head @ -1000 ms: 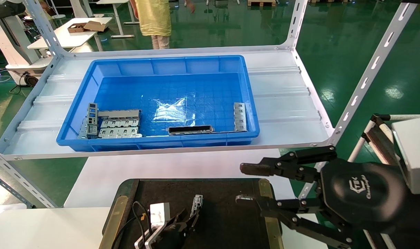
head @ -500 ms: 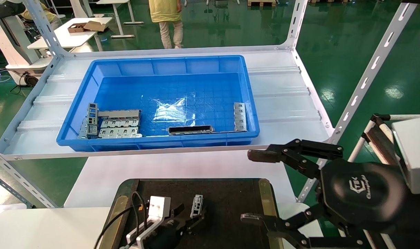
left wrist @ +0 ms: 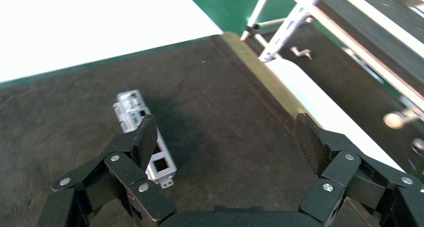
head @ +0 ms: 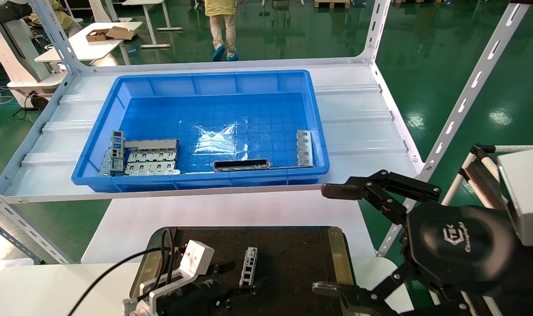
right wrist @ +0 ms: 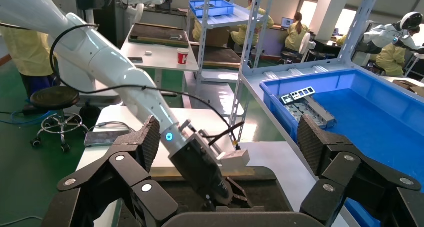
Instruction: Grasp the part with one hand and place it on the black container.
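The part [head: 248, 266], a slim silver-grey bar with small cutouts, lies flat on the black container [head: 293, 259]. My left gripper [head: 233, 281] is open above the container. In the left wrist view the part [left wrist: 129, 107] lies beside one finger [left wrist: 145, 137] and partly behind it, its near end showing in the gap of the open gripper [left wrist: 226, 139]. Mostly bare tray surface [left wrist: 225, 97] shows between the jaws. My right gripper [head: 328, 239] is wide open and empty, raised well above the container's right side. The right wrist view shows it [right wrist: 230, 139] facing the left arm.
A blue bin [head: 196, 182] on the white shelf behind holds grey brackets [head: 150, 160], a dark channel bar [head: 242, 164] and another bracket [head: 304, 148]. A slanted shelf post [head: 464, 101] stands at the right. A person [head: 225, 26] walks at the back.
My left gripper opened, let go of the part, rose and drew back. The part now lies on the tray. My right gripper's jaws spread wider.
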